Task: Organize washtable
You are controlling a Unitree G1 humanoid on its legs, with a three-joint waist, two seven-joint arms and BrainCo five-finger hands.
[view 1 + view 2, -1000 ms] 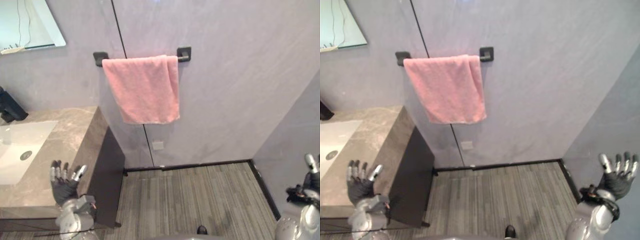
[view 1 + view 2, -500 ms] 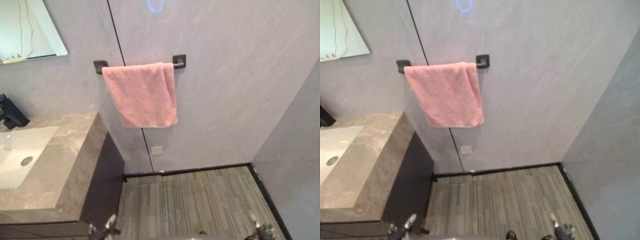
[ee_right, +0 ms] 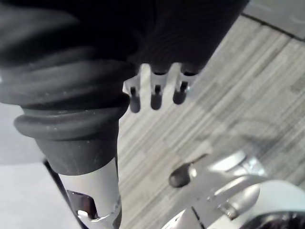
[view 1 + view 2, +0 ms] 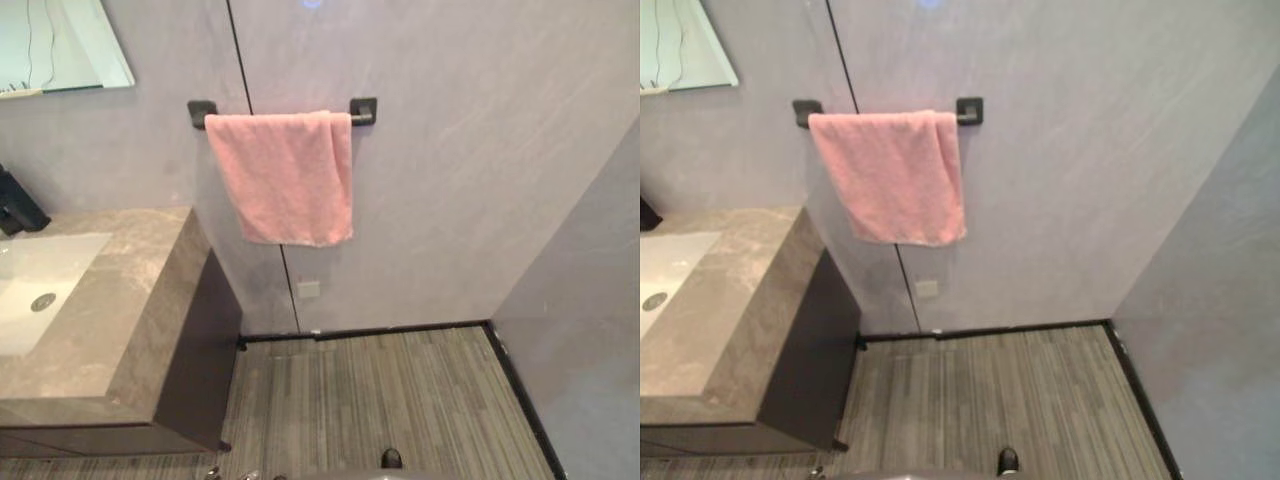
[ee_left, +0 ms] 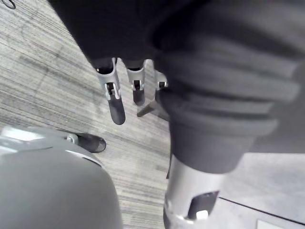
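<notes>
Washtable bench sits off to the robot's left against the wall. On the stretch I can see, the stone top carries a white sink with a black faucet behind it. A mirror is up in the corner above. A pink towel hangs folded over the black towel bar on the wall just past the end of the bench, and it looks pretty tidy.

Left robot hand hangs low over the striped floor, fingers straight and relaxed, nothing in it. Right robot hand is the same deal: fingers straight, pointing at the floor, holding nothing. Both are well apart from the bench.

My guess is this is a pause between steps, or the job is close to done, since the towel is already on the bar. The far end of the bench is cut off though, so I can't tell if anything's left there. The next move probably means turning toward the bench, checking the rest of the top, then bringing a hand up to it.
</notes>
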